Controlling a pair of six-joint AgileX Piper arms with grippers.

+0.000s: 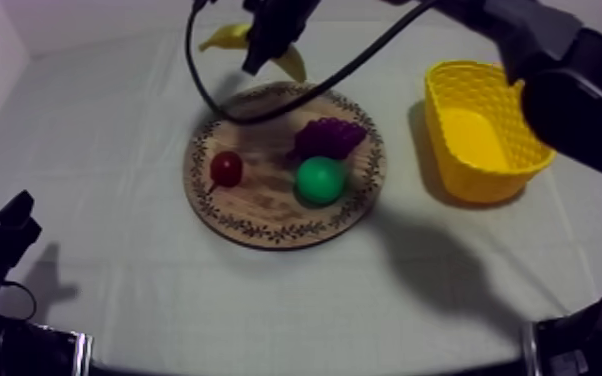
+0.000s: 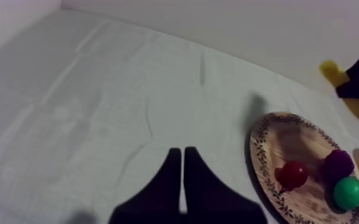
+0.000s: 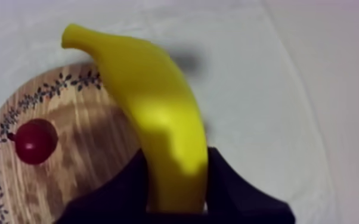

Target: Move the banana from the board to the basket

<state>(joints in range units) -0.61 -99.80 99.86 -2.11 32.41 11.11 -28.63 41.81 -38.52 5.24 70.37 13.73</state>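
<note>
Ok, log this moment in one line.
right gripper: shut on banana, aloft near board rim | left gripper: shut, at rest | yellow basket: no banana yet

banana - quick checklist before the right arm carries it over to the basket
1. Banana in the right gripper: ok, jaws shut round its middle.
2. Grip firm enough for the carry: cannot tell.
3. Banana clear of the wooden board: ok, it hangs above the far rim.
4. Yellow basket ready: ok, upright, nothing inside.
5. Way to the basket: ok, bare cloth between board and basket.
6. Left gripper out of the way: ok, jaws shut, low at the table's left side, apart from the board.
</note>
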